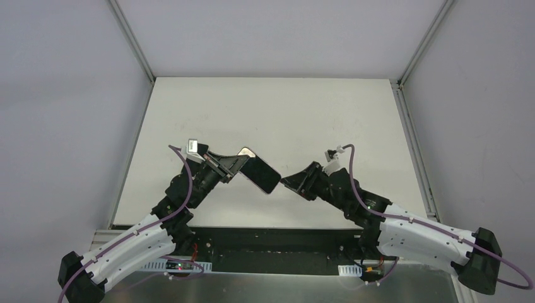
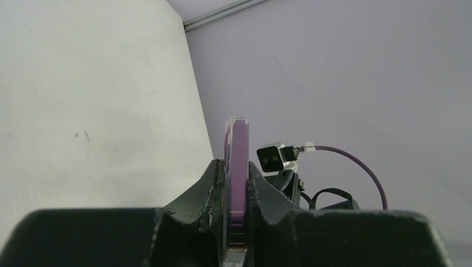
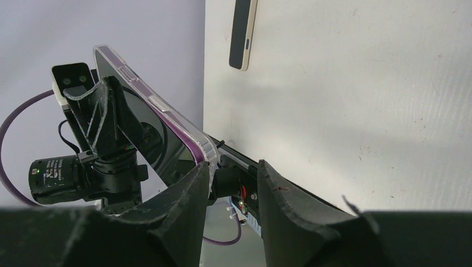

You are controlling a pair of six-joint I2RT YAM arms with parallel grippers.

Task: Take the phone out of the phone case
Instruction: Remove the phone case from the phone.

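White table (image 1: 271,107), grey walls (image 1: 277,31) on 3 sides, 2 metal rails (image 1: 132,41) at the back corners

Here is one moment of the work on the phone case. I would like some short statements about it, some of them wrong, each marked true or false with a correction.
1. The left pincer is shut on the clear phone case with a purple rim. True.
2. The case lies flat on the white table. False: the left pincer holds it by one end, tilted, off the table.
3. The jaws of the right pincer stand apart. True.
4. The right pincer is clamped on the middle of the case. False: it is open, close to one corner of the case.
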